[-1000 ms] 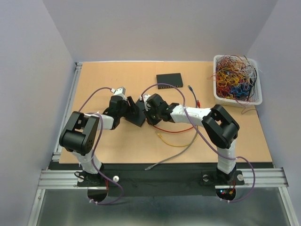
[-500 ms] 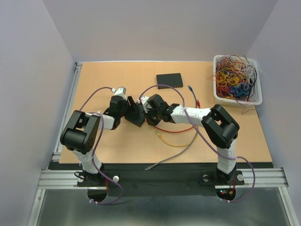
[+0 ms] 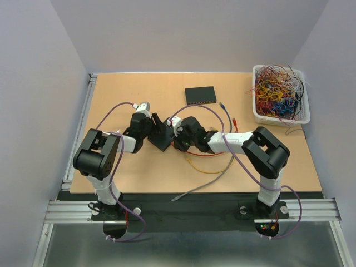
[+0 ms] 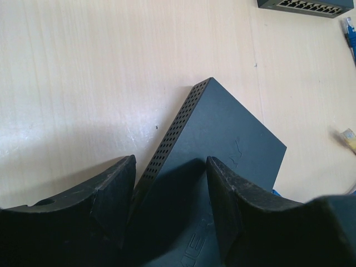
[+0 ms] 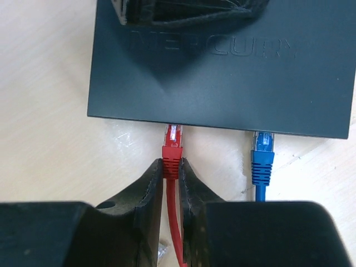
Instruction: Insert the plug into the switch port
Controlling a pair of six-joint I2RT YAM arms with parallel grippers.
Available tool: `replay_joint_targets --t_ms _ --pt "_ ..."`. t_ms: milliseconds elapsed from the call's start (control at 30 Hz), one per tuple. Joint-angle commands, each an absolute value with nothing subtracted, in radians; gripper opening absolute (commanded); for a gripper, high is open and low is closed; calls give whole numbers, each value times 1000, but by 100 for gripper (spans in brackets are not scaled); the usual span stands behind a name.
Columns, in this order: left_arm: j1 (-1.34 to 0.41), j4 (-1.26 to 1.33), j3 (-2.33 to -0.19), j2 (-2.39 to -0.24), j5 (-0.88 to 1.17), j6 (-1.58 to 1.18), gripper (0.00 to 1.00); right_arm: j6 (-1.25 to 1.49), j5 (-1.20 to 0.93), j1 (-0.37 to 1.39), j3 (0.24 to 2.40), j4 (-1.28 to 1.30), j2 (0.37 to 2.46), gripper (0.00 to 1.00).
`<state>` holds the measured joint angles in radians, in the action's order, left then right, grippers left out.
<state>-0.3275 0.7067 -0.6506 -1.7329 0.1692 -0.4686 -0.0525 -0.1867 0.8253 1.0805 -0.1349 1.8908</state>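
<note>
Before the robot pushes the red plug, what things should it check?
1. Grip: the right gripper pinches the red plug by its boot. Ok.
2. Aim: the red plug points straight at the front edge of the switch. Ok.
3. Port: the opening is hidden under that edge, so how deep the plug sits is unclear. Cannot tell.
4. Neighbour: the blue plug sits apart from the right fingers. Ok.
5. Steadying: the left gripper straddles the switch, but firm contact does not show. Cannot tell.
</note>
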Motion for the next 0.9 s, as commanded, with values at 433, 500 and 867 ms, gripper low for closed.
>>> replay_joint_targets --t_ms 433,500,867 --pt "-387 634 -597 -1764 267 -541 63 -2 -84 850 1143 -426 1901 0" --pt "-403 643 -583 -1764 265 -549 63 -3 -86 850 1141 -431 1904 0" --pt "-497 699 -551 -1805 247 -584 62 -15 -104 850 1196 -442 1924 0"
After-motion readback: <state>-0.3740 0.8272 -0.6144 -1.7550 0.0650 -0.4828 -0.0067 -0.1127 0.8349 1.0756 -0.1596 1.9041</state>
